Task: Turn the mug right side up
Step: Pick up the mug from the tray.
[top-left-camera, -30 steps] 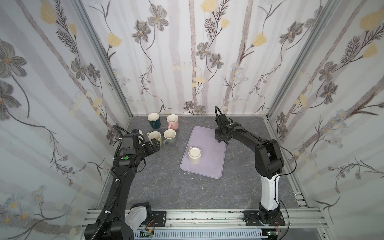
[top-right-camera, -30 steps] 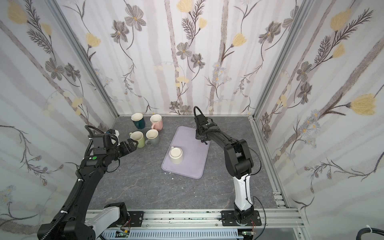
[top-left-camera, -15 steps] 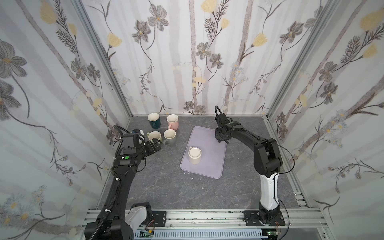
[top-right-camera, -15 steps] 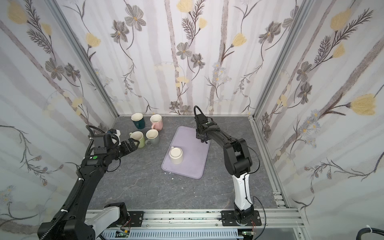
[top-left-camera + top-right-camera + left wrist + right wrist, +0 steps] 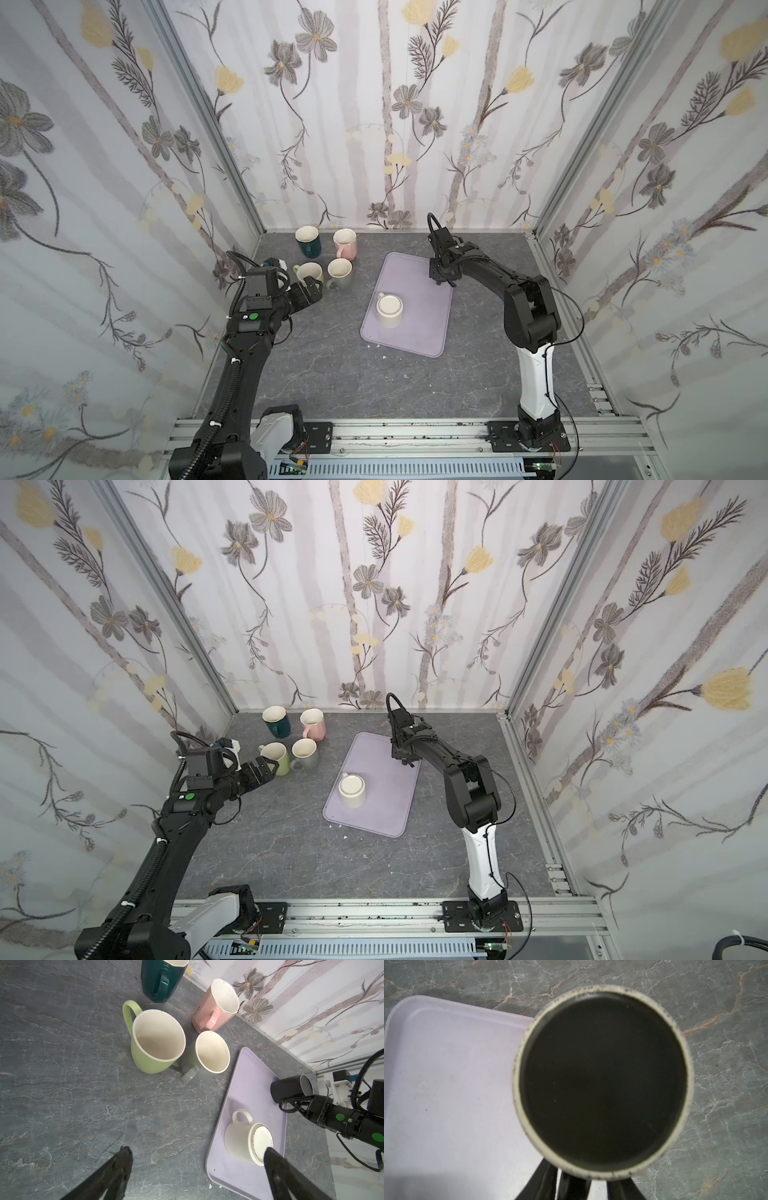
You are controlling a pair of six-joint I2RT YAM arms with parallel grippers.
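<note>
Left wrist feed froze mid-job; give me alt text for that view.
A white mug stands upside down on a lavender tray, and the right gripper's jaws are at the handle of an upside-down black mug. Dark green, pink, light green and grey mugs stand upright on the table; the left gripper's jaws are open.

Jaws spread wide on the left, set narrow on the right.
The left arm is stretched forward and low, the left gripper angled down and fully parted; the right arm is bent at the elbow, the right gripper pointed straight down, its jaws slightly apart. Whether they clamp cannot be told.
</note>
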